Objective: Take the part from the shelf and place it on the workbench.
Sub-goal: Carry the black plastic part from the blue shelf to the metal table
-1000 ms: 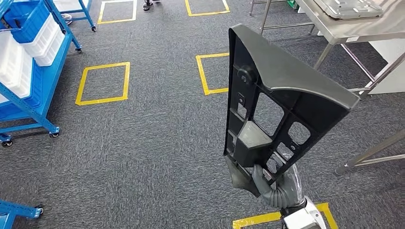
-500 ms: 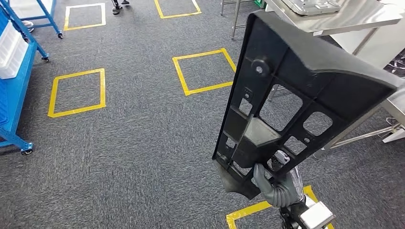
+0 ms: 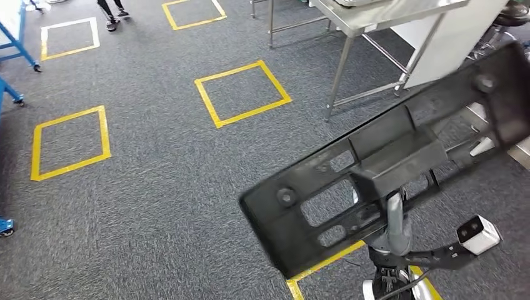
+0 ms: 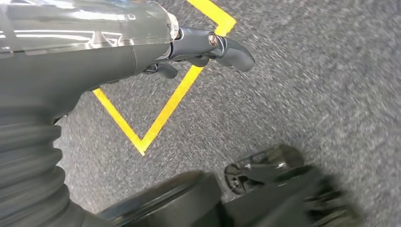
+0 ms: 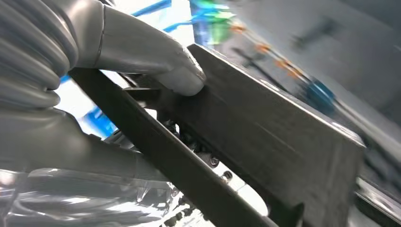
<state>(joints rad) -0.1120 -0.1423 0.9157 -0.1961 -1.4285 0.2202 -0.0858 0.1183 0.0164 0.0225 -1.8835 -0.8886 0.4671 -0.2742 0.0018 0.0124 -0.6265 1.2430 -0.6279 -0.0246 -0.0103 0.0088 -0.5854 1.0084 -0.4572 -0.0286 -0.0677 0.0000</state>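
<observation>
Gripping the part (image 3: 400,169), the right hand (image 3: 392,228) has its fingers wrapped through the openings near the middle of the piece; right wrist view shows the grey thumb (image 5: 156,61) pressed flat against a black rib of the part (image 5: 265,142). Part is a long black plastic panel with cut-outs and a raised boss, held in the air, lying on a slant across the lower right of the head view, above the floor.

Left hand (image 4: 142,52) hangs over the carpet (image 4: 307,85), fingers (image 4: 229,47) curled loosely, nothing in them; the hand is open.

Floor: dark grey carpet (image 3: 156,187) marked with yellow tape squares (image 3: 242,92). Steel-legged workbench (image 3: 375,12) stands at upper right, well apart from the part. Blue trolley frame with castor (image 3: 15,37) at upper left. A person's feet (image 3: 115,19) at the far edge.
</observation>
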